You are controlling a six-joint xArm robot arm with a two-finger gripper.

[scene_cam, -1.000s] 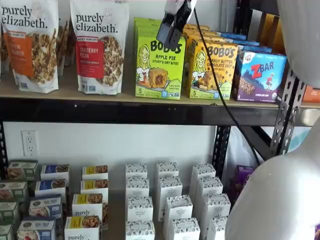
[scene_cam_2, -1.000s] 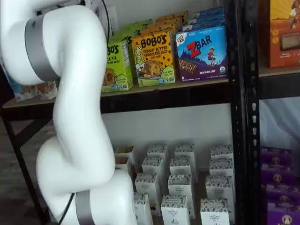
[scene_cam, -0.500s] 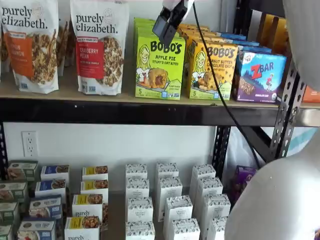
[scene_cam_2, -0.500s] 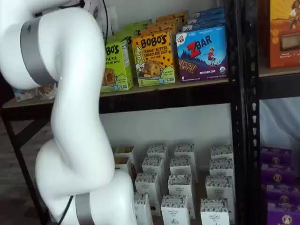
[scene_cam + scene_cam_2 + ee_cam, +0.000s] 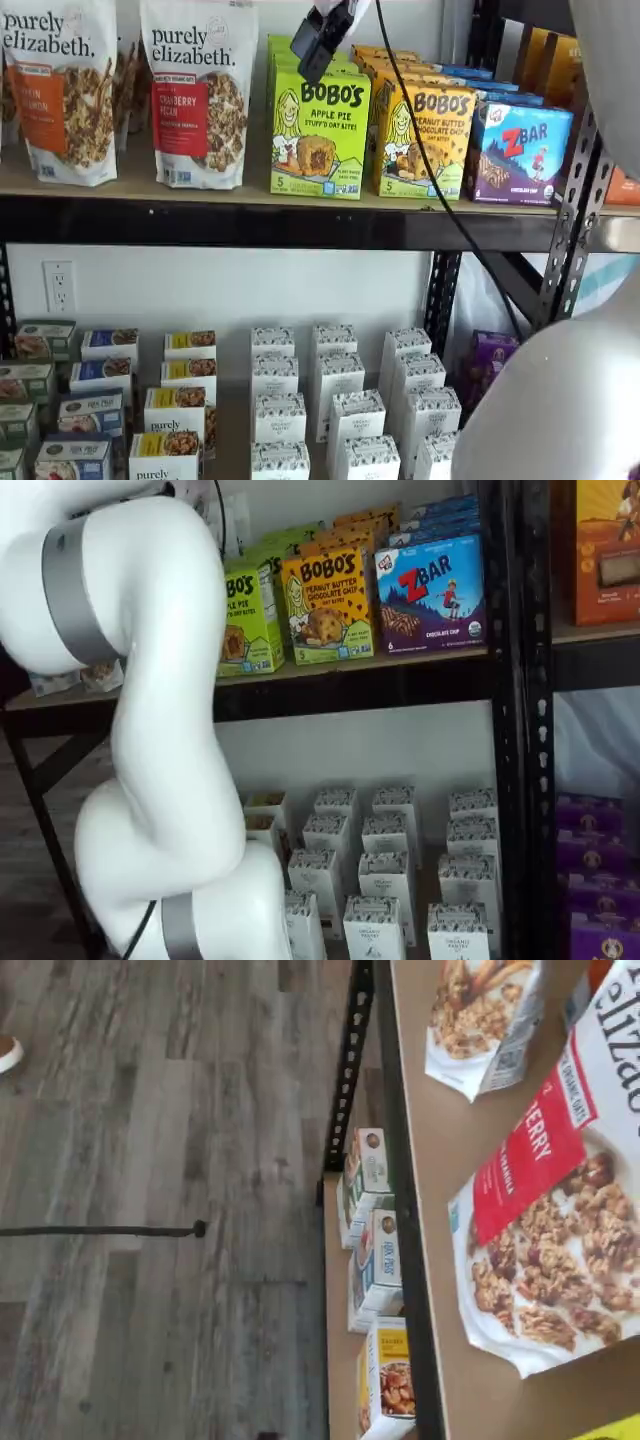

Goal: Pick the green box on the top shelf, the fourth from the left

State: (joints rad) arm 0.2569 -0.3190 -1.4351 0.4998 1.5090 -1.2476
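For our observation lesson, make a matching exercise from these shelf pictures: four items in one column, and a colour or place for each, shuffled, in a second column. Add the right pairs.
Items:
1. the green box
2. Bobo's peanut butter carton
3. ZBar carton
4. small white cartons

Descriptions:
A. blue, standing on the top shelf
B. on the lower shelf
C. lime green, with the gripper in front of its upper edge
D. yellow-orange, between two other cartons

Pairs: 1-C, 2-D, 3-A, 4-B
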